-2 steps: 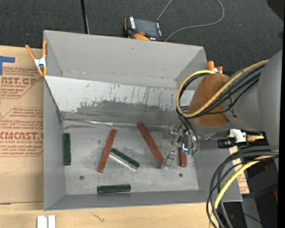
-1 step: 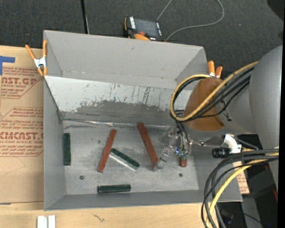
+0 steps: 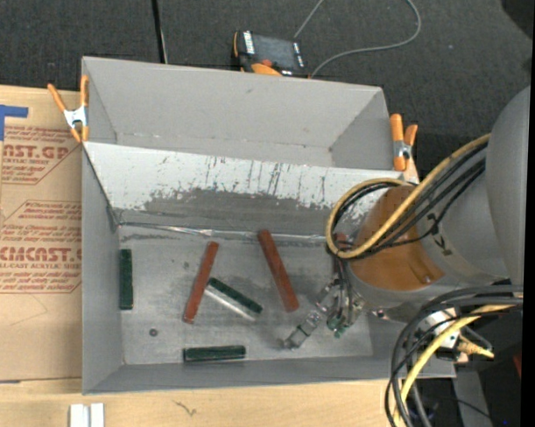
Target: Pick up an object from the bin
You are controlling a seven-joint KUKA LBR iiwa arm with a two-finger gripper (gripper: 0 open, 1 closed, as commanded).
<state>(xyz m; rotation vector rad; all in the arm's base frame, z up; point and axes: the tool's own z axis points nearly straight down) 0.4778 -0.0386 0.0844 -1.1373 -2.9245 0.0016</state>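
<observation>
Fingers (image 3: 296, 335) are standing spread apart with nothing between them, and the gripper (image 3: 310, 317) is hanging low over bare floor in the right front part of the bin (image 3: 236, 120). It is sitting just beside the near end of the reddish-brown stick (image 3: 278, 270), which is lying slantwise there. Further left, a second brown stick (image 3: 200, 282) and a dark green stick (image 3: 236, 297) are lying close together, a front green stick (image 3: 214, 353) is resting by the near wall, and a left green stick (image 3: 125, 279) is lying well apart.
</observation>
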